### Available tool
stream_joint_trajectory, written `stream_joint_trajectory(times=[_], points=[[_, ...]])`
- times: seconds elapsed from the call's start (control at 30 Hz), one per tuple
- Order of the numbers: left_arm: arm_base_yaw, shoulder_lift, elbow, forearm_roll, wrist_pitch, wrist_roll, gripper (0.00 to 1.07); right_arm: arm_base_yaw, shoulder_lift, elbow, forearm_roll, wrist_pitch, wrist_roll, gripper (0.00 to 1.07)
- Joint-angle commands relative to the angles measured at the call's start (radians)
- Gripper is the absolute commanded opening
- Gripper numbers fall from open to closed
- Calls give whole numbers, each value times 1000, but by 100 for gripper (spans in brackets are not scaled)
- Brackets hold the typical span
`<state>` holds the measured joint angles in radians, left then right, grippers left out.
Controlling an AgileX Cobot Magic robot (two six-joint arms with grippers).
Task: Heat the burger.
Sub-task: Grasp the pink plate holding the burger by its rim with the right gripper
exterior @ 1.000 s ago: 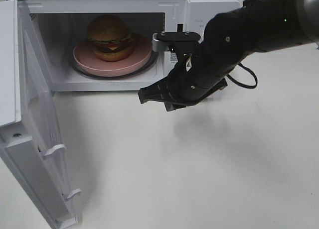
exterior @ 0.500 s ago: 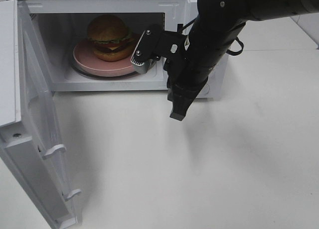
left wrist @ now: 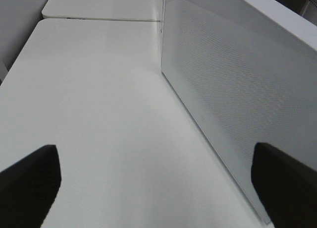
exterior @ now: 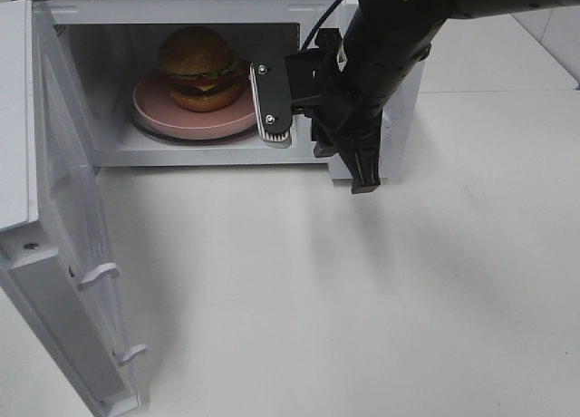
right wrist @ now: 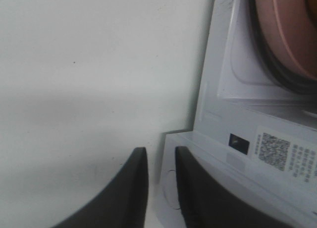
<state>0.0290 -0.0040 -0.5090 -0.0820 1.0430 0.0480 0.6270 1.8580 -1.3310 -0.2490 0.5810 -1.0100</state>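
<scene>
The burger (exterior: 199, 68), with a golden-brown bun and green and red layers, sits on a pink plate (exterior: 149, 104) inside the open white microwave (exterior: 317, 9). My right gripper (exterior: 364, 183) hangs fingers-down in front of the microwave's right front panel, to the right of the cavity and clear of the burger. In the right wrist view its fingers (right wrist: 140, 178) are parted by a narrow gap with nothing between them (right wrist: 160, 151), beside the panel's QR sticker (right wrist: 275, 151) and the plate's edge (right wrist: 287, 29). My left gripper (left wrist: 156, 181) is wide open and empty, beside the microwave's perforated side wall (left wrist: 233, 89).
The microwave door (exterior: 63, 254) swings out wide to the front left, ending over the tabletop. White tabletop (exterior: 362, 299) spreads in front of and to the right of the microwave. A black cable (exterior: 317, 27) runs along the right arm.
The right arm has risen slightly, turning its fingers downward by the front panel. Its fingers have parted slightly. The burger and door have not moved.
</scene>
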Motion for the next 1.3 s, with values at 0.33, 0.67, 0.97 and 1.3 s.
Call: stream_joint_trajectory(times=[0.33, 0.67, 0.97, 1.3], points=[[1, -19, 4, 1, -5, -1, 100, 14, -12, -6, -35, -226, -12, 86], [1, -19, 4, 1, -5, -1, 100, 26, 32, -7, -56, -293, -9, 91], [1, -19, 4, 1, -5, -1, 100, 49, 119, -71, -91, -315, 24, 88], [1, -19, 4, 1, -5, -1, 100, 73, 254, -227, -97, -315, 59, 86]])
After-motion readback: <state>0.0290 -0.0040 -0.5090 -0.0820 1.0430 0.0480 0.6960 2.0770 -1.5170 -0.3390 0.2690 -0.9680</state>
